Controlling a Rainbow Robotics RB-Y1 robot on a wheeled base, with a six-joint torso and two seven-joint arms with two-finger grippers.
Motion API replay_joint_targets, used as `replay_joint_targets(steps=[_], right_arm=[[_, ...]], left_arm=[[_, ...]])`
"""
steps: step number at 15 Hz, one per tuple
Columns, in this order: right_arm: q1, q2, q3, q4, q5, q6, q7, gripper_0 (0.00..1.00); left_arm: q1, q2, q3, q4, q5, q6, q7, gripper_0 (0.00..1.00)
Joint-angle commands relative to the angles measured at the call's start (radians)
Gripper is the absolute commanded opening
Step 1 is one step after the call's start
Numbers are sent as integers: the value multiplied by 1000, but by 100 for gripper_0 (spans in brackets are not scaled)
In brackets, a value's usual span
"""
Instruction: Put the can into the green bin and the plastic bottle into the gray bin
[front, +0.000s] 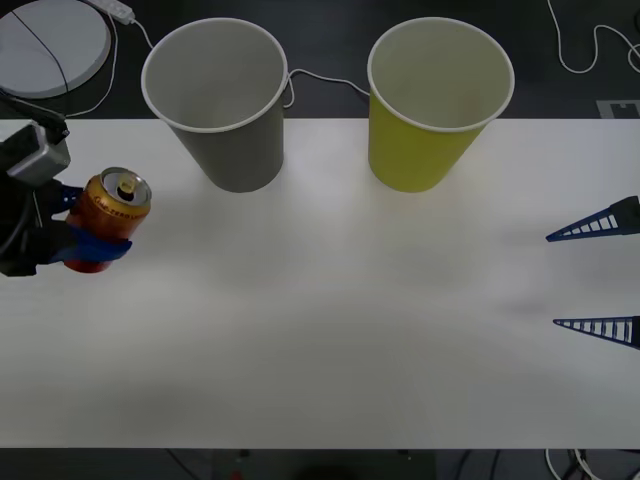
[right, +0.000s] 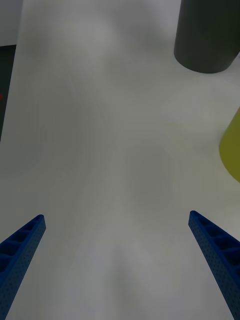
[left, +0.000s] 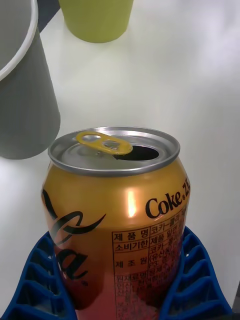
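Note:
My left gripper (front: 92, 240) is shut on the orange-red can (front: 110, 208) at the table's far left, holding it tilted. Close up, the can (left: 117, 220) shows an open metal top with a gold pull tab, and blue ribbed fingers (left: 192, 280) wrap its lower body. The gray bin (front: 220, 100) stands at the back left, a short way from the can, and the green bin (front: 435, 105) stands at the back right. My right gripper (front: 600, 280) hangs open over the table's right edge with nothing between its fingers. The plastic bottle is out of view.
A white round device (front: 50, 45) with a cable lies on the dark floor beyond the table's (front: 330, 330) back left corner. More white cables run behind the bins and at the back right.

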Motion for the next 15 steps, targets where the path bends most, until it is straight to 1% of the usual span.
replay_joint_targets(steps=[1,3,6,9,10,12,13,15], right_arm=[[0,0,0,0,0,0,0,100],[0,0,0,0,0,0,0,100],[0,0,0,0,0,0,0,100],[0,0,0,0,0,0,0,100],[0,0,0,0,0,0,0,100],[0,0,0,0,0,0,0,100],[0,0,0,0,0,0,0,100],[0,0,0,0,0,0,0,100]], left_arm=[[-74,7,-6,-61,-22,-76,103,0],[-194,21,-67,-76,-25,-119,210,0],[-409,58,-241,-50,-26,-122,345,0],[-634,55,-414,7,-32,-122,446,0],[-699,52,-463,28,-35,-121,452,0],[-869,24,-604,96,-46,-106,495,0],[-921,9,-650,120,-54,-98,495,0],[-1053,-51,-755,211,-66,-84,495,0]])
